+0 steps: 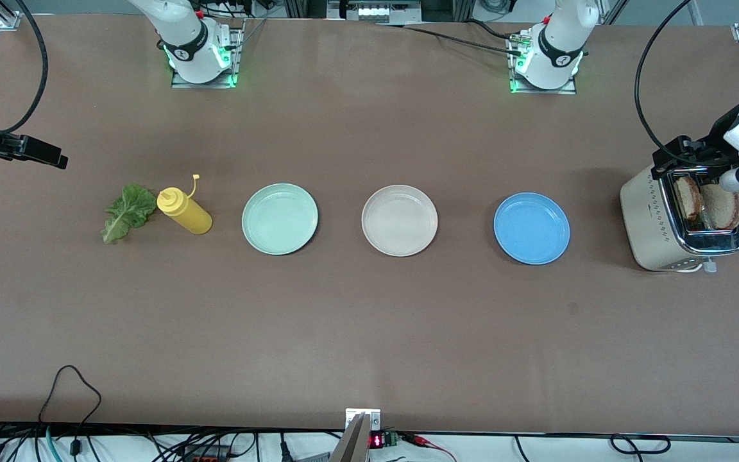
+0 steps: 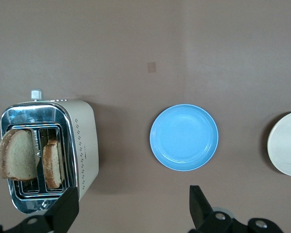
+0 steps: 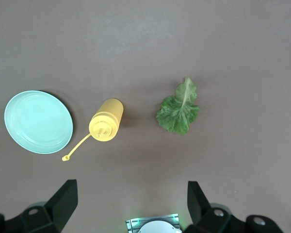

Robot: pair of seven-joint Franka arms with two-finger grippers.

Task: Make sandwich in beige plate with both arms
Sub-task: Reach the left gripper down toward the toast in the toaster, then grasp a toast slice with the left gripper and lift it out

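The beige plate (image 1: pixel 399 220) sits empty in a row between a green plate (image 1: pixel 280 218) and a blue plate (image 1: pixel 532 228). At one end of the row, bread slices (image 1: pixel 709 204) stand in a toaster (image 1: pixel 658 221) under the left gripper (image 2: pixel 131 211). Lettuce (image 1: pixel 127 212) lies beside a yellow bottle (image 1: pixel 185 211) at the other end, under the right gripper (image 3: pixel 131 206). Both grippers hang wide open, holding nothing.

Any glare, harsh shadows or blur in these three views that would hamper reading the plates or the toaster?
Front view: even light, soft shadows beside the beige plate and toaster, green glow at both arm bases. Left wrist view: sharp, glare only on the toaster's chrome top. Right wrist view: sharp, faint shadows beside the yellow bottle and lettuce leaf.
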